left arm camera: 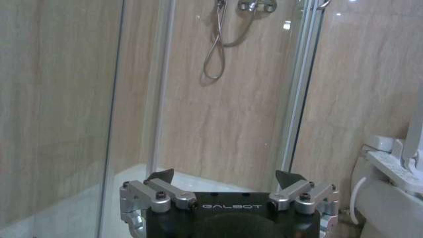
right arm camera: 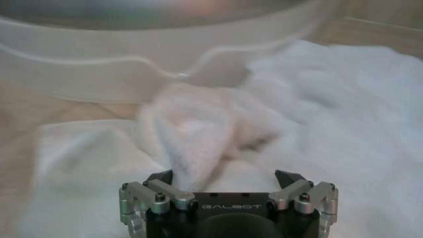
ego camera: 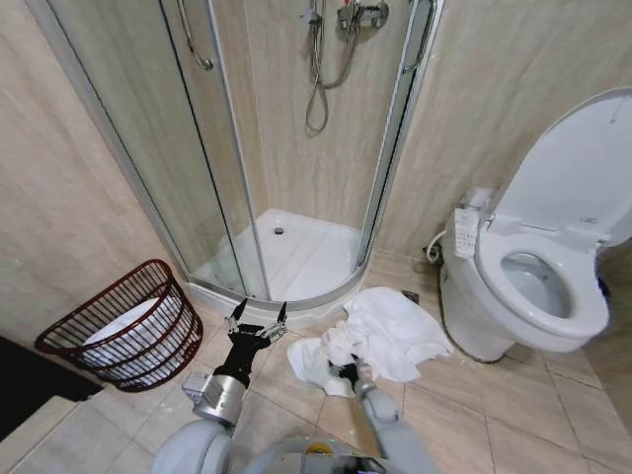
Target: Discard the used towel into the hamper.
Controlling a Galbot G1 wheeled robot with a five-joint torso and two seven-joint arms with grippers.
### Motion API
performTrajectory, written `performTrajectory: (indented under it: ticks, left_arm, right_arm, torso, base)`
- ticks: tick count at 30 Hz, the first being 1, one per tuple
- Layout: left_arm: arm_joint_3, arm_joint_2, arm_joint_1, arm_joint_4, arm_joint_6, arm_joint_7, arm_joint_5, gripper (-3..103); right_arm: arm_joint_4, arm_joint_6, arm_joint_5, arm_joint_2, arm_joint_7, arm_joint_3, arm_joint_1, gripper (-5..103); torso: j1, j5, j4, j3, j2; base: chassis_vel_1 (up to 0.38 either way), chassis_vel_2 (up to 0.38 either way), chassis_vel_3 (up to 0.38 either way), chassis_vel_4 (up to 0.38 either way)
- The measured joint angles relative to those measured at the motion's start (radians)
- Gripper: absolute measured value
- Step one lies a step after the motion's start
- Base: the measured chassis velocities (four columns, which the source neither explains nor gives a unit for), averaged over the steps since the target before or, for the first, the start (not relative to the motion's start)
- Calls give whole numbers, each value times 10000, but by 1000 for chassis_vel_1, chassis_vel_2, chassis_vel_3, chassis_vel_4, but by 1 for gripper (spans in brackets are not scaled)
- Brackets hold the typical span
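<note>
1. While the left gripper (ego camera: 258,314) idles spread wide above the floor tiles, the right gripper (right arm camera: 225,174) hangs wide-spread over the towel (ego camera: 380,334) crumpled on the floor before the shower tray (ego camera: 306,259).
2. Best pinch the raised fold between its fingers, deep enough to hold.
3. Lift clear before swinging left toward the hamper (ego camera: 123,326) by the wall.

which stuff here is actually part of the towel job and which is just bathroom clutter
Part of the job:
- towel, crumpled on the floor tiles
- hamper, left of the shower, something white already inside
- right hand, open, down at the towel
- left hand, open, raised off the floor

Just there:
- toilet, lid up
- shower stall
- shower hose
</note>
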Motion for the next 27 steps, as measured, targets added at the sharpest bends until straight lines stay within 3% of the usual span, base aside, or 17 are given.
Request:
performTrajectory:
  ticks: [6, 13, 15, 19, 21, 23, 26, 27]
  left_arm:
    - [0, 0, 0, 0, 0, 0, 0, 100]
    - [0, 0, 0, 0, 0, 0, 0, 100]
    - [0, 0, 0, 0, 0, 0, 0, 100]
    - [0, 0, 0, 0, 0, 0, 0, 100]
    - [0, 0, 0, 0, 0, 0, 0, 100]
    - [0, 0, 0, 0, 0, 0, 0, 100]
    - [0, 0, 0, 0, 0, 0, 0, 100]
    - [0, 0, 0, 0, 0, 0, 0, 100]
  right_arm:
    - [-448, -54, 592, -301, 117, 368, 44, 100]
    - [-922, -34, 699, -63, -151, 389, 239, 103]
    - [-1210, 283, 624, 11, -354, 366, 298, 89]
    - [-1335, 493, 590, 16, -419, 368, 303, 84]
    - [-1388, 634, 548, 22, -431, 372, 293, 68]
    - [-1417, 678, 516, 22, -431, 377, 293, 68]
    - [-1479, 842, 444, 31, -428, 454, 293, 51]
    - [-1479, 842, 444, 31, -428, 454, 293, 51]
  torso:
    - [-1, -4, -1, 14, 22]
    - [-2, -2, 1, 23, 35]
    - [-2, -2, 1, 28, 42]
    - [-3, -3, 0, 31, 47]
    - [-3, -2, 1, 34, 52]
    - [-3, -2, 1, 35, 53]
    - [-3, -2, 1, 38, 56]
    - [-3, -2, 1, 38, 56]
  base:
    - [0, 0, 0, 0]
    - [0, 0, 0, 0]
    - [0, 0, 0, 0]
    - [0, 0, 0, 0]
    - [0, 0, 0, 0]
    - [0, 0, 0, 0]
    - [0, 0, 0, 0]
    - [0, 0, 0, 0]
